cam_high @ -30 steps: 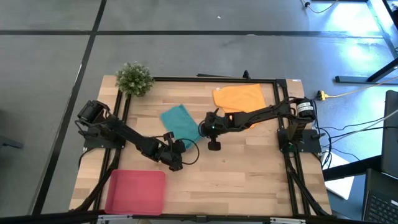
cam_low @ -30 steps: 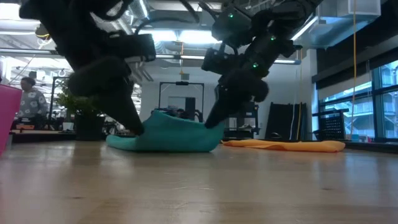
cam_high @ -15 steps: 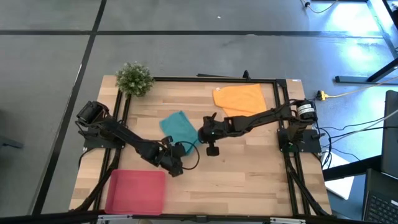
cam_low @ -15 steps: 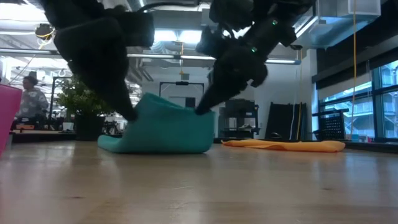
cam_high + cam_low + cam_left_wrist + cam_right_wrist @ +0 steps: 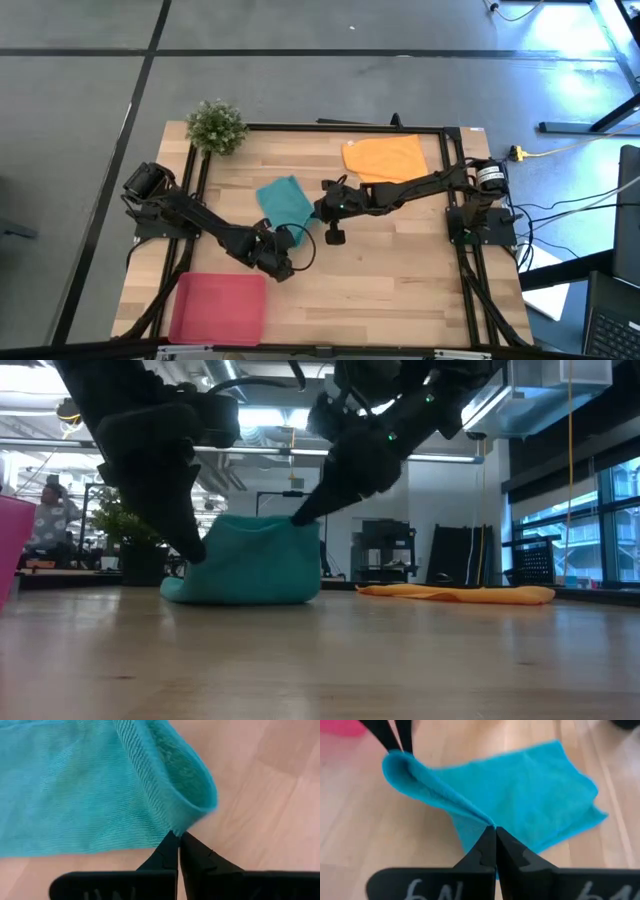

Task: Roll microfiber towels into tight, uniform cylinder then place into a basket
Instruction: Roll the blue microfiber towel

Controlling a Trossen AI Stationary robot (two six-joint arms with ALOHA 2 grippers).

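On the wooden table [image 5: 400, 270], beside the orange towel [image 5: 384, 157], my left gripper [image 5: 176, 839] and right gripper [image 5: 491, 831] each pinch the teal towel's [image 5: 286, 199] lifted edge.

Even overhead light; table [image 5: 400, 260] evenly lit, soft shadows. Ceiling lights [image 5: 275, 420] glare in low view. Right wrist view slightly blurred.
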